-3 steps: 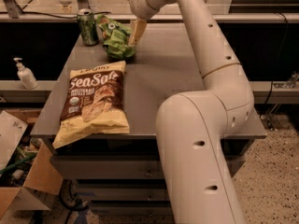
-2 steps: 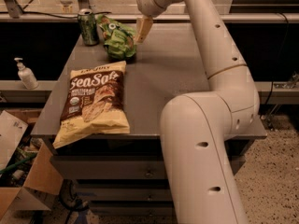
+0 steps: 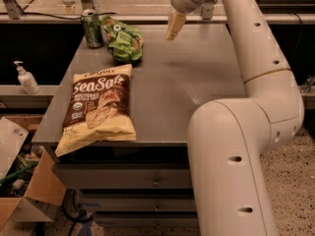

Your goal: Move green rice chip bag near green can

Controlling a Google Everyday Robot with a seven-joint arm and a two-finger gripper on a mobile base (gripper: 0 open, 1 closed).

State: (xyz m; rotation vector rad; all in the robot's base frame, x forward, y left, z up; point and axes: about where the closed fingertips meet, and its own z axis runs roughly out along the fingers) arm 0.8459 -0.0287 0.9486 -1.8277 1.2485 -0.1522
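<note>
The green rice chip bag [image 3: 124, 41] lies crumpled on the grey table [image 3: 197, 82] at its far left. It sits right next to the green can [image 3: 92, 28], which stands upright at the far left corner; bag and can seem to touch. My gripper [image 3: 174, 26] hangs above the table's far middle, to the right of the bag and apart from it. It holds nothing.
A large cream-and-brown "Sea Salt" bag [image 3: 97, 107] lies at the table's front left, overhanging the edge. A white pump bottle [image 3: 26, 77] stands on a ledge to the left. Cardboard boxes [image 3: 24, 191] sit on the floor at lower left. My arm [image 3: 236, 146] fills the right.
My gripper has moved right and up, away from the green bag. The bag stays by the can.
</note>
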